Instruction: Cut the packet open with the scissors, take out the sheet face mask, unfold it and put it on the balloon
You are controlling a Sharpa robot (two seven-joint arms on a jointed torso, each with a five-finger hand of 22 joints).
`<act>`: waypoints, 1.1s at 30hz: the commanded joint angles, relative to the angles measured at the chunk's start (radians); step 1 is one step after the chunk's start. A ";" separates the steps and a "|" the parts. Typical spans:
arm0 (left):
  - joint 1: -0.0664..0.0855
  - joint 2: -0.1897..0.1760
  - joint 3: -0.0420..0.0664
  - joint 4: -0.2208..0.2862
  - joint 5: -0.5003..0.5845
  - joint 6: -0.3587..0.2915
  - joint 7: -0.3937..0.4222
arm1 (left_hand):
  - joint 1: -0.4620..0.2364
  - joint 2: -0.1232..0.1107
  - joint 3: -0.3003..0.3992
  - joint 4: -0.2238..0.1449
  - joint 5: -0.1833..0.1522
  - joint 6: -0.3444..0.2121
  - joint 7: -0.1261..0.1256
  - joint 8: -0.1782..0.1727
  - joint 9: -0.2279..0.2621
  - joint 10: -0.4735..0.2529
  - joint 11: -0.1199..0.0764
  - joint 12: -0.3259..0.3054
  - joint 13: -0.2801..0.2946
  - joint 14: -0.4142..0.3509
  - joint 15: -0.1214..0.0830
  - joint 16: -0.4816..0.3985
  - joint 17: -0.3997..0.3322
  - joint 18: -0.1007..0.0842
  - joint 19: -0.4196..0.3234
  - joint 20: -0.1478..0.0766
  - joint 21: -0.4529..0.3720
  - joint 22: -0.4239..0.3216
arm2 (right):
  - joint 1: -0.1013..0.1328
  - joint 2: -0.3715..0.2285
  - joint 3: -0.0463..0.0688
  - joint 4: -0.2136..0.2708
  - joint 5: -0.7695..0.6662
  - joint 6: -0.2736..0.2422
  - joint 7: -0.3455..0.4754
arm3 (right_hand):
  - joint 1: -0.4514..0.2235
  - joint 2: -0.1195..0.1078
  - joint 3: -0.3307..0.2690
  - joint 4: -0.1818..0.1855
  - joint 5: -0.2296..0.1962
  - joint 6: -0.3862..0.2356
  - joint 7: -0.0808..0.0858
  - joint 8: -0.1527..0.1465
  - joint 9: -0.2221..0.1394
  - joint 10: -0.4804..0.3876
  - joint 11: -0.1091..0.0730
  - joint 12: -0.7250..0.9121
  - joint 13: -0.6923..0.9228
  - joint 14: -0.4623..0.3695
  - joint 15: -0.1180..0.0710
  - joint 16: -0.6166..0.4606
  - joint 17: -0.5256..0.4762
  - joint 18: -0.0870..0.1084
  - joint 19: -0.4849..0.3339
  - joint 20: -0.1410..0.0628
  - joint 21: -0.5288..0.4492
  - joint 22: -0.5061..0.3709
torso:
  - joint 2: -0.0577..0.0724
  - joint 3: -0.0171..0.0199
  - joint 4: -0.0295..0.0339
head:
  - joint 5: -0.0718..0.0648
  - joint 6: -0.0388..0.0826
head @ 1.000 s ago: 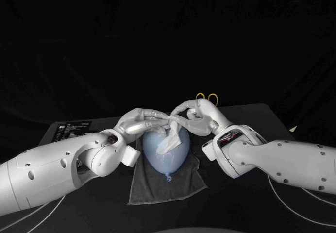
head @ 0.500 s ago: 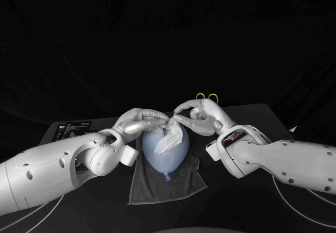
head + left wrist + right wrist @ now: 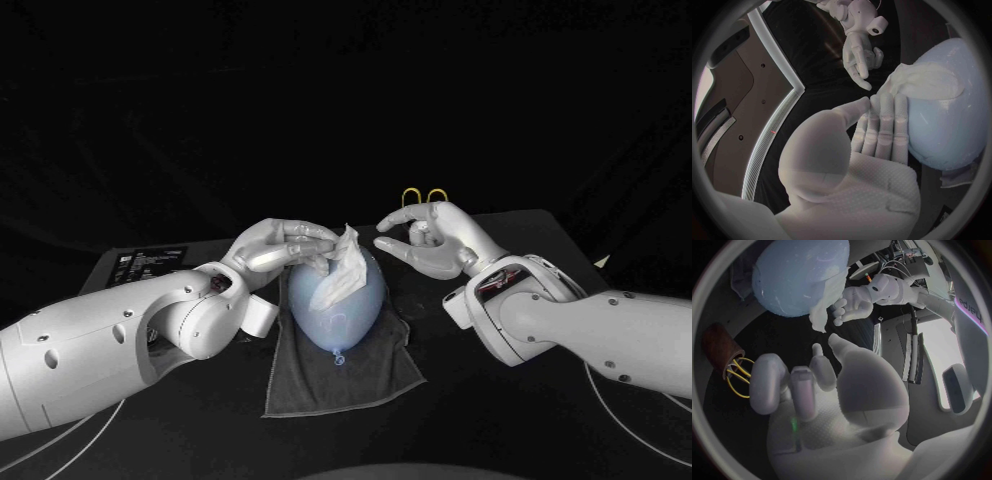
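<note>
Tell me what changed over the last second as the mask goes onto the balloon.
The right hand let go of the sheet mask and drew back to its own side, fingers apart. The left hand stays at the mask's upper edge; the balloon has shifted slightly left, but towel and scissors have not moved.

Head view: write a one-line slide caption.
Left hand holds the crumpled mask on the balloon; right hand hovers open beside it.

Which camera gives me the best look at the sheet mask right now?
Head view: the whole sheet mask shows, crumpled, running from the left hand down the balloon. Left wrist view shows a bunched part; right wrist view, a hanging fold.
</note>
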 commanded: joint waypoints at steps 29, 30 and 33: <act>0.000 -0.004 0.000 0.002 -0.054 0.002 0.008 | 0.002 0.006 -0.031 -0.003 0.000 -0.005 -0.001 0.010 -0.017 -0.022 -0.001 0.029 0.004 0.007 0.000 0.036 -0.006 0.021 -0.001 0.004 0.029 0.018 | -0.042 0.119 0.000 -0.043 -0.345 -0.037 -0.332 | -0.047 -0.051 -0.095 0.105 0.034 0.086 -0.047 0.080 0.009 0.063 -0.043 0.066 0.060 0.105 -0.038 0.004 0.264 -0.021 0.038 -0.036 0.077 0.205 | 0.000 -0.0004 0.0009 | -0.001 -0.010; 0.000 -0.004 0.000 0.002 -0.054 0.002 0.007 | 0.002 0.006 -0.032 -0.003 0.000 -0.005 -0.001 0.010 -0.018 -0.022 -0.001 0.030 0.004 0.008 -0.001 0.038 -0.006 0.021 0.000 0.004 0.030 0.019 | -0.042 0.121 0.000 -0.045 -0.350 -0.039 -0.333 | -0.047 -0.051 -0.095 0.105 0.034 0.086 -0.047 0.080 0.009 0.063 -0.043 0.066 0.060 0.105 -0.038 0.004 0.264 -0.021 0.038 -0.036 0.077 0.205 | 0.000 -0.0002 0.0000 | 0.000 -0.010; 0.000 -0.005 0.000 0.002 -0.053 0.002 0.007 | 0.002 0.007 -0.033 -0.003 0.000 -0.005 -0.001 0.011 -0.019 -0.023 -0.001 0.032 0.004 0.009 -0.001 0.042 -0.006 0.021 0.001 0.003 0.033 0.020 | -0.042 0.133 0.001 -0.054 -0.383 -0.050 -0.341 | -0.049 -0.054 -0.103 0.114 0.028 0.083 -0.047 0.082 0.009 0.056 -0.043 0.058 0.052 0.105 -0.038 0.004 0.264 -0.018 0.033 -0.036 0.064 0.202 | 0.000 0.0000 0.0002 | 0.000 -0.011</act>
